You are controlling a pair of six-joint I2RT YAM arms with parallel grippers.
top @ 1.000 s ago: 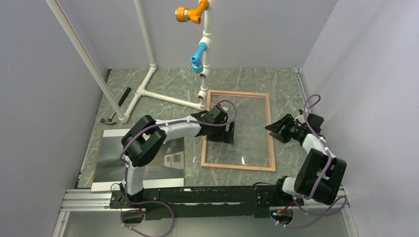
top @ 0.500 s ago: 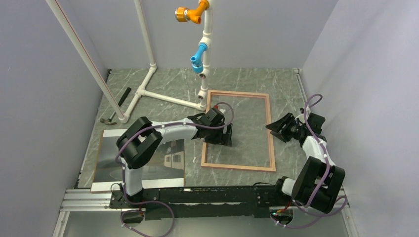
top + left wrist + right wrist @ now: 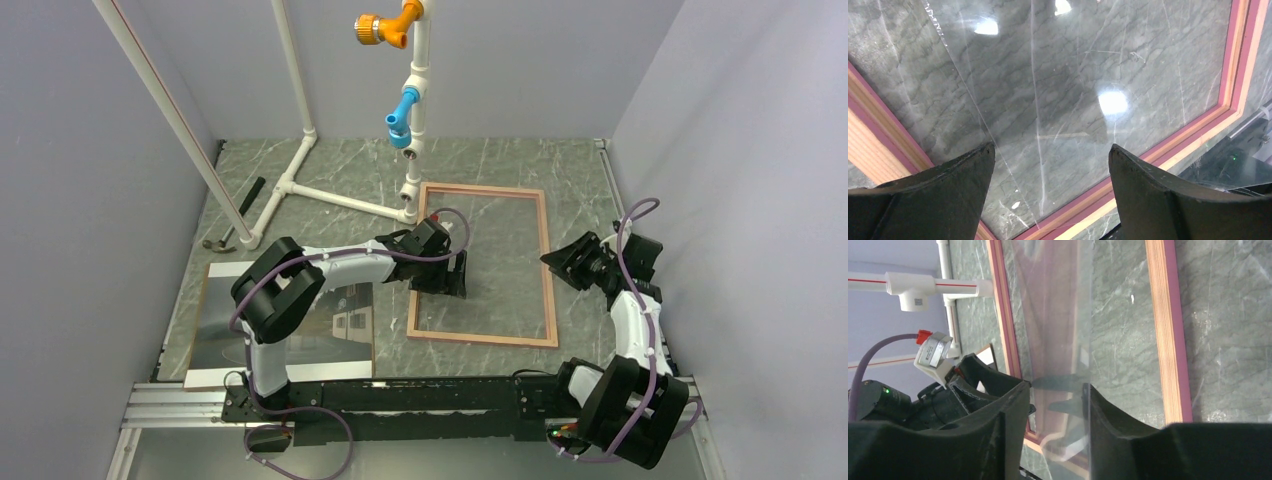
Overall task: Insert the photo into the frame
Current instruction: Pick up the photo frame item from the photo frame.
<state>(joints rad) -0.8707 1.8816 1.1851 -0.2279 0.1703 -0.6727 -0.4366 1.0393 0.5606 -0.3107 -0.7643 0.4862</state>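
- At the left jaws: spread wide, gripping nothing, poised low over the clear pane (image 3: 1073,100), close to the left rail of the frame (image 3: 480,337).
- At the right jaws: part-spread, just beside the frame's right rail. Apparently a clear sheet edge (image 3: 1090,315) standing in the gap, but too glassy in the wrist view to tell whether pinched or merely near.
- Further out: frame flat on the table (image 3: 500,160), no print in its opening, only marble showing through.
- Further still: the photo (image 3: 340,322) well apart from the frame, flat at the near-left of the table, partly under the left arm (image 3: 340,262), untouched.
- By the look of it, early going: nothing inserted yet. Still to do: fetching the photo, seating it in the frame and closing up.
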